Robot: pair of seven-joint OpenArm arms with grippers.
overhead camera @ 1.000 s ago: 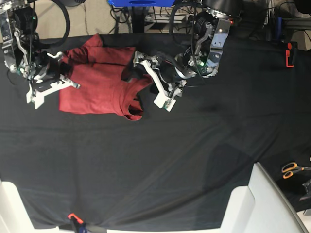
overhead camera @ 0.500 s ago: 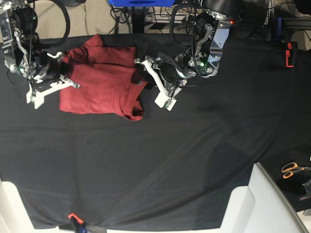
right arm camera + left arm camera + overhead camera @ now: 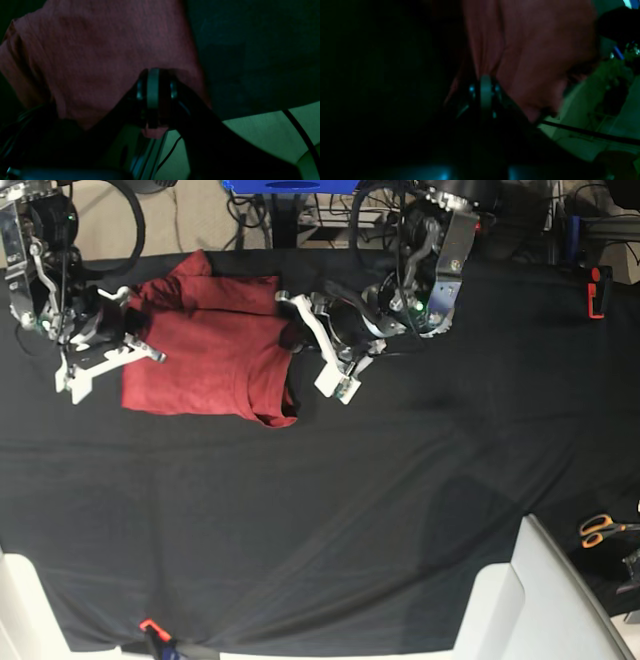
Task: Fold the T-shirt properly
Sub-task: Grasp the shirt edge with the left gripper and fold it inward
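A wide black cloth (image 3: pixel 330 510) covers the whole table, lying mostly flat with a few long soft creases running across its near half. Far back on the left of it lies the rust-red soft knit T-shirt (image 3: pixel 205 350), partly folded into a rough rectangle, with a bunched part poking out at its far-left corner.

The left gripper (image 3: pixel 297 337), white-fingered on a black arm, is at the shirt's right edge; its wrist view shows the jaws clenched on a pinch of red fabric (image 3: pixel 535 57). The right gripper (image 3: pixel 132 330) is at the shirt's left edge, and its own camera shows it closed too, with red cloth (image 3: pixel 105 50) caught between the fingers and a bit hanging below them.

Around the table: a pair of orange-handled scissors (image 3: pixel 600 529) sits at the right edge, a small red-and-black clamp (image 3: pixel 596 292) stands at the far-right corner, and another orange clip (image 3: pixel 150 626) grips the cloth at the near edge. White panels (image 3: pixel 520 600) frame the near corners. Behind the table are tangled black cables, a pale floor and a blue bin (image 3: pixel 288 185).
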